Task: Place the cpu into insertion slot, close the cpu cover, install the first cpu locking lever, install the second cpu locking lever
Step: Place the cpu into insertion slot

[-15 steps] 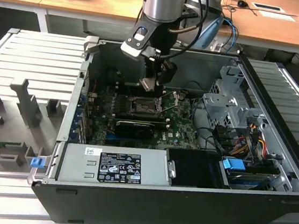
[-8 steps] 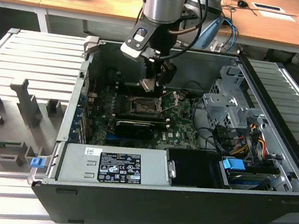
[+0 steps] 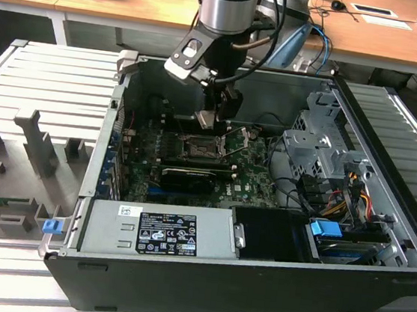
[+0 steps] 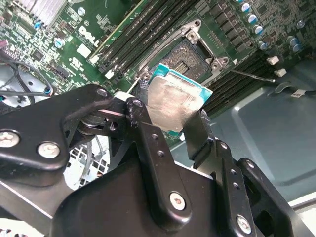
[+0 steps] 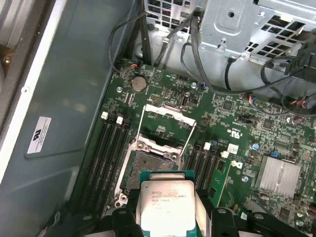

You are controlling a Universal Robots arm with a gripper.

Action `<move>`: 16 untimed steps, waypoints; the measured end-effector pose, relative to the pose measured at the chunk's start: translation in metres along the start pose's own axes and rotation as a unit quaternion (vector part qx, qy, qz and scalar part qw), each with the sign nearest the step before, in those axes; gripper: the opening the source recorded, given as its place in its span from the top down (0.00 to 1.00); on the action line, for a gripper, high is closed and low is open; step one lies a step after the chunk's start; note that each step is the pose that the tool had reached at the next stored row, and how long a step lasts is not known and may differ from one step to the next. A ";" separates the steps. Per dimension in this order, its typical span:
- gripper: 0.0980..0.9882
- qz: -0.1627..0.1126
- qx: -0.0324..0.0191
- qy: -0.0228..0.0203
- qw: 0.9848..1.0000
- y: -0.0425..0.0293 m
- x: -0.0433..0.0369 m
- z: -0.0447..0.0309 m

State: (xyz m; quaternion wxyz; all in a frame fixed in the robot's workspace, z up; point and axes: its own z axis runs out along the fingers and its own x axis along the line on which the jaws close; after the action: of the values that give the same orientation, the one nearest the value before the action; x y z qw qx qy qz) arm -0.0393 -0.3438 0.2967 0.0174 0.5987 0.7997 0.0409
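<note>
The cpu [image 5: 165,207], a small thin square plate with a pale silvery-grey face and a teal-green edge, is pinched at two opposite sides between the black pincer [image 4: 170,123] fingers. It hangs in the air close to the slot but is not seated in it.

The insertion slot [image 5: 150,165], a square black socket with a dark centre and a metal rim, lies uncovered and unfilled.

The cpu cover [image 5: 170,109], a thin silver metal frame with a cut-out centre, is swung up and open at the slot's far side.

A thin wire locking lever [image 4: 252,75] juts out unlatched beside the socket.
</note>
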 end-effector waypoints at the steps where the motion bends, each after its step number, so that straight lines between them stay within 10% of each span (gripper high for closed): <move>1: 0.52 0.005 0.000 0.000 1.000 0.0000 0.0000 0.0001; 7: 0.52 0.036 -0.001 -0.003 0.999 -0.0001 0.0000 0.0007; 10: 0.52 0.101 -0.002 -0.009 0.995 -0.0001 0.0000 0.0015; 16: 0.52 0.120 -0.002 -0.011 0.993 -0.0011 0.0004 0.0147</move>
State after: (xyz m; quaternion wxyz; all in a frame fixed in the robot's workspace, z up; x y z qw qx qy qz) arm -0.0393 -0.3430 0.2819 0.0221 0.6904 0.7221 0.0382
